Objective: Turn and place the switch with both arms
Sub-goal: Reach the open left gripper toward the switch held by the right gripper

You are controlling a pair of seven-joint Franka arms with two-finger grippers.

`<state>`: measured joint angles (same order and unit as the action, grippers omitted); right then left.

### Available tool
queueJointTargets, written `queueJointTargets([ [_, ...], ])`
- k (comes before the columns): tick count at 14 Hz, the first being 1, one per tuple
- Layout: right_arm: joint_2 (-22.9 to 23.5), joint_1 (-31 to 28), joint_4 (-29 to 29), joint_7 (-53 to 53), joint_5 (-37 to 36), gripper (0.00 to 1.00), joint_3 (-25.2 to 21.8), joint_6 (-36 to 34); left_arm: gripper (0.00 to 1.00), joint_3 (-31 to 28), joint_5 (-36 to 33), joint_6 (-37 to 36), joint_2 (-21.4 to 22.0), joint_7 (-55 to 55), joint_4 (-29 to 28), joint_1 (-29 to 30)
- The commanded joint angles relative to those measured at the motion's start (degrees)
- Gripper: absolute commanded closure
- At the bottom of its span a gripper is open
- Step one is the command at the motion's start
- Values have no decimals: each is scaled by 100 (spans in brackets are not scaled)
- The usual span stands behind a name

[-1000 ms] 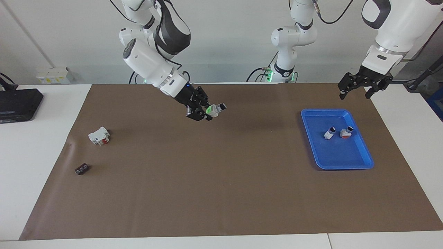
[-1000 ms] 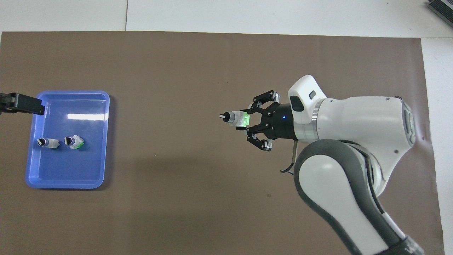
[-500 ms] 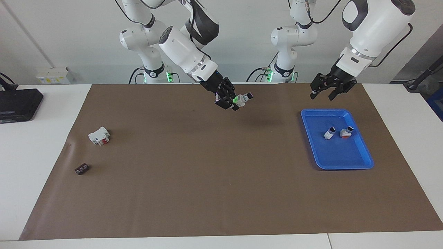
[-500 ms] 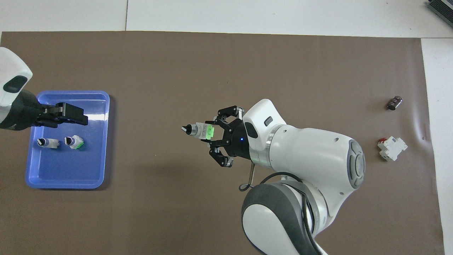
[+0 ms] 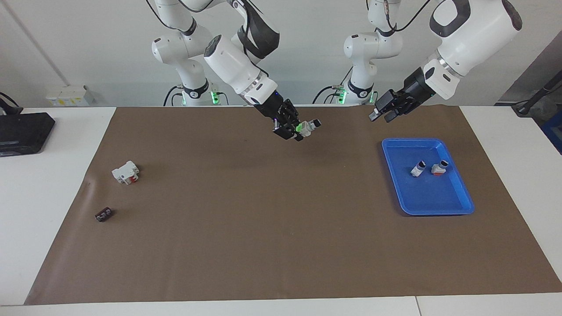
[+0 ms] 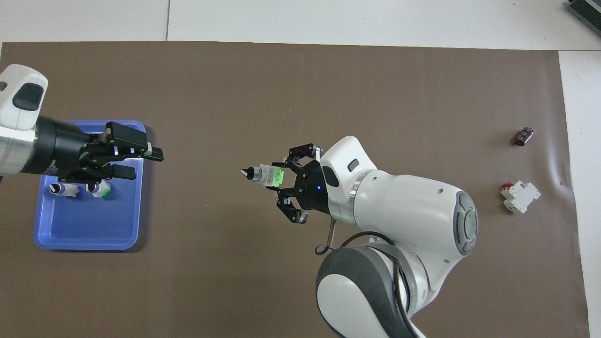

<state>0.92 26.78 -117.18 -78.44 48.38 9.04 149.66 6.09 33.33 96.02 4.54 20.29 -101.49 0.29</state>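
My right gripper (image 5: pixel 297 130) is shut on the switch (image 5: pixel 308 127), a small white body with a bright green end in the fingers and a dark knob pointing toward the left arm's end. It holds it in the air over the mat's middle. The switch also shows in the overhead view (image 6: pixel 264 174), as does the right gripper (image 6: pixel 278 176). My left gripper (image 5: pixel 378 115) is open and empty, turned sideways, fingers pointing toward the switch. In the overhead view the left gripper (image 6: pixel 143 163) is over the blue tray's (image 6: pixel 84 227) edge.
The blue tray (image 5: pixel 439 206) holds two small white switches (image 5: pixel 418 168) (image 5: pixel 439 167). A white-and-red block (image 5: pixel 126 172) and a small dark part (image 5: pixel 103 214) lie at the right arm's end of the brown mat (image 5: pixel 263 228). A black box (image 5: pixel 22 131) sits off the mat.
The right gripper carried the switch toward the left arm's end, then nearly stopped. The left gripper swung in over the tray's edge and turned its fingers toward the switch.
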Motion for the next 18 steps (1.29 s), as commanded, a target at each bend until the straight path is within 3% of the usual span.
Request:
queueJointTargets([
  [1, -22, 143, -51, 136, 127, 100, 1, 221, 37, 41, 402, 329, -15, 920, -117, -194],
  [3, -22, 143, -51, 163, 127, 100, 1, 256, 45, 59, 735, 567, -173, 1738, -56, -345],
  [6, -22, 152, -51, 163, 127, 100, 1, 256, 47, 120, 965, 620, -287, 2706, 155, -371],
  [18, 31, 266, -7, 303, 119, 100, -8, 450, 53, 138, 1246, 488, -454, 3754, -99, -723],
])
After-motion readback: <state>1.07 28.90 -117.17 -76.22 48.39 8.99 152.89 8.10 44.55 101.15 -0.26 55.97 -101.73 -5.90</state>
